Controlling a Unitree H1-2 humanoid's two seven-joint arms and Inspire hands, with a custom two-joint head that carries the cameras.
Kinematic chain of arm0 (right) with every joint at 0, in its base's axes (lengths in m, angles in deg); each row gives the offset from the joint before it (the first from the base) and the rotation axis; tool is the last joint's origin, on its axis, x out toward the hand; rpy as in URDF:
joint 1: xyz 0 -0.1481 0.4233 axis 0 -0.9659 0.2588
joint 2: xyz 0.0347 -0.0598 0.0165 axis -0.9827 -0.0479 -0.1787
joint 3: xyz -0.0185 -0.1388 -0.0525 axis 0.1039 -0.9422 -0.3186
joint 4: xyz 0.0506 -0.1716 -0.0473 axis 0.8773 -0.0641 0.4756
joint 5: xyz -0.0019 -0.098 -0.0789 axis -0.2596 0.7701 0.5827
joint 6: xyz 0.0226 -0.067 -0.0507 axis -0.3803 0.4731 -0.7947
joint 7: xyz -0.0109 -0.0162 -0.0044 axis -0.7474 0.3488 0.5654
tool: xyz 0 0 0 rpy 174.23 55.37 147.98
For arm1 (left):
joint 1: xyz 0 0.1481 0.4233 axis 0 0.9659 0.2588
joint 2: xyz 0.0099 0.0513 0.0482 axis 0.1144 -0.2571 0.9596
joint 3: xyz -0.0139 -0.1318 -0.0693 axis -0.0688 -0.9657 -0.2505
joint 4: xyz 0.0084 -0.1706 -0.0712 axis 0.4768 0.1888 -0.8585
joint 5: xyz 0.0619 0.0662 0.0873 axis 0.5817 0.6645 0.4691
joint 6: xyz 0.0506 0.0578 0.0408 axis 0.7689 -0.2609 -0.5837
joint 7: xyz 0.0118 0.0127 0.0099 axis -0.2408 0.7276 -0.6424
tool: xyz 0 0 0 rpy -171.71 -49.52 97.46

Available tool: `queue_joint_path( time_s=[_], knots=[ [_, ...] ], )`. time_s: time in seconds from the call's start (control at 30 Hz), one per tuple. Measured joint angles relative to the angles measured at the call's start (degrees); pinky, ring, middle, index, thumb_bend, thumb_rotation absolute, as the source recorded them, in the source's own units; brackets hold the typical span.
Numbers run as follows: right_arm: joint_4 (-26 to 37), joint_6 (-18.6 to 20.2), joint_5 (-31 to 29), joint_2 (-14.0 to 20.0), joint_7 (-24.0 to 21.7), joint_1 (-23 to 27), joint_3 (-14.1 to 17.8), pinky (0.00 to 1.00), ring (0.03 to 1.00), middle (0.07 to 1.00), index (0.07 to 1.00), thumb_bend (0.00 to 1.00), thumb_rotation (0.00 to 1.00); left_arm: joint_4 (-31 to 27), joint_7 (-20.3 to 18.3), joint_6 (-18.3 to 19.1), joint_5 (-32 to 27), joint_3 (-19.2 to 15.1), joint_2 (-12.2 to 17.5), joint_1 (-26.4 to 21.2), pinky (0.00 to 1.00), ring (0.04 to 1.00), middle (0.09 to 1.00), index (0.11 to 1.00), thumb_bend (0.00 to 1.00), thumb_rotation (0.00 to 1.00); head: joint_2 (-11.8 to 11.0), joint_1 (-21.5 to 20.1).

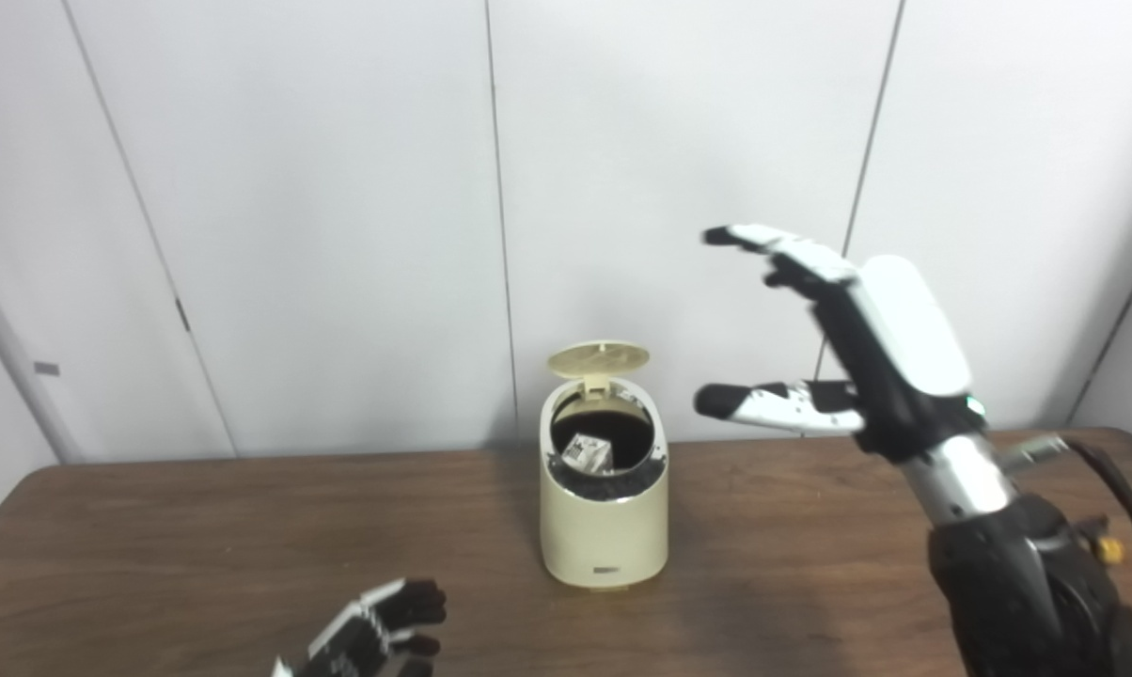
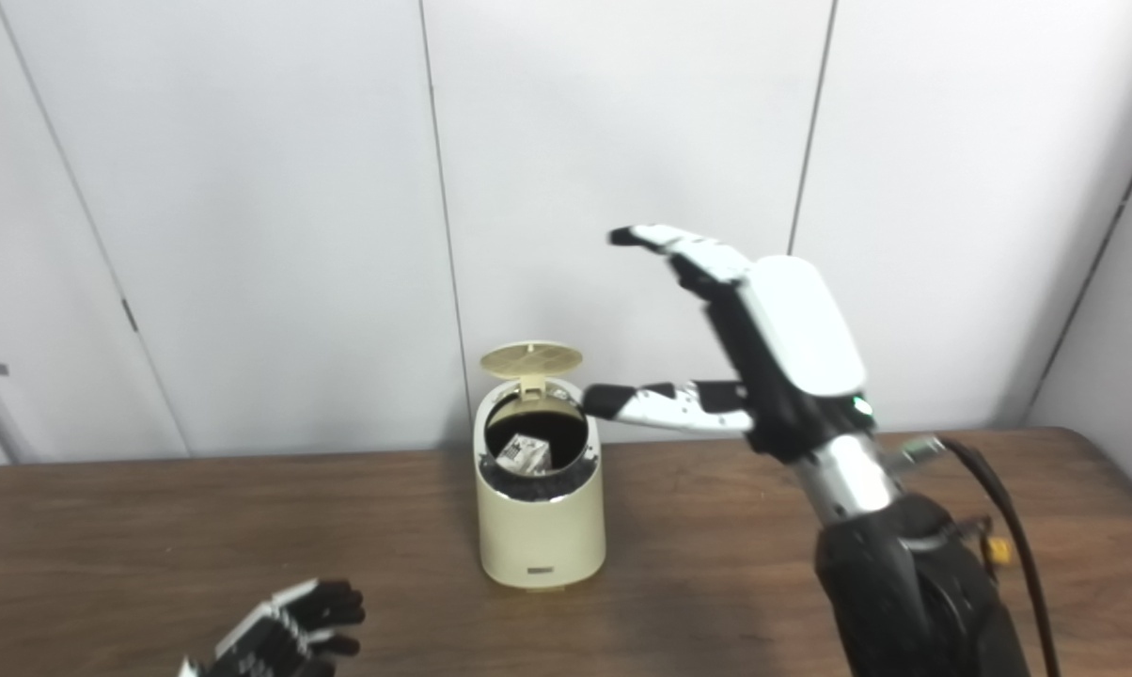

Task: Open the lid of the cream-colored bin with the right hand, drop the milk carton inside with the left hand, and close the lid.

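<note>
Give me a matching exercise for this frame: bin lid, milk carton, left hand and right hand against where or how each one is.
Things:
1. lid
2. milk carton
3. left hand
4. right hand

States:
A. low at the near table edge, holding nothing
B. raised, fingers spread, to the right of the bin
C. flipped up at the back of the bin
D. inside the bin

Pairs: 1-C, 2-D, 3-A, 4-B
</note>
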Motion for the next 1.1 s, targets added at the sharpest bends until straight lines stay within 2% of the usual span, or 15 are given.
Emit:
queue_joint_path(
  time_s=[0.3, 0.43, 0.53, 0.77, 1.1],
  knots=[
    [-4.8, 3.7, 3.4, -0.2, -6.7, 5.2, -3.7, 0.81, 0.899, 0.868, 0.849, 0.88, 0.9, 0.3, -3.0, 1.3, -1.6, -2.3, -1.8, 1.2, 1.0, 0.914, 0.895, 0.885, 0.64, 0.99, -0.7, -0.7],
    [-9.1, 4.3, 4.8, 0.0, -8.4, 6.7, -5.1, 0.91, 0.952, 0.908, 0.899, 0.93, 0.93, 0.2, -3.3, 1.7, -1.5, -3.3, -3.0, 1.5, 0.96, 0.892, 0.887, 0.88, 0.61, 0.99, 0.0, -0.2],
    [-11.2, 4.9, 4.8, -0.1, -9.7, 7.4, -5.9, 0.94, 0.973, 0.927, 0.917, 0.93, 0.92, 0.0, -3.7, 2.2, -1.5, -3.5, -3.7, 1.6, 0.94, 0.885, 0.874, 0.873, 0.58, 0.99, 0.4, 0.1],
    [-16.2, 5.2, 5.0, -0.6, -10.3, 9.0, -7.3, 0.94, 0.981, 0.933, 0.918, 0.91, 0.9, -0.5, -3.7, 3.4, -1.0, -3.7, -4.3, 2.0, 0.94, 0.885, 0.863, 0.86, 0.57, 0.99, 0.2, 0.6],
    [-21.2, 5.0, 5.0, -2.2, -8.3, 8.9, -9.5, 0.95, 0.996, 0.946, 0.923, 0.89, 0.9, -0.9, -3.6, 3.7, -0.6, -3.6, -4.7, 2.4, 0.95, 0.889, 0.861, 0.855, 0.55, 0.99, 0.6, 1.1]
  ],
)
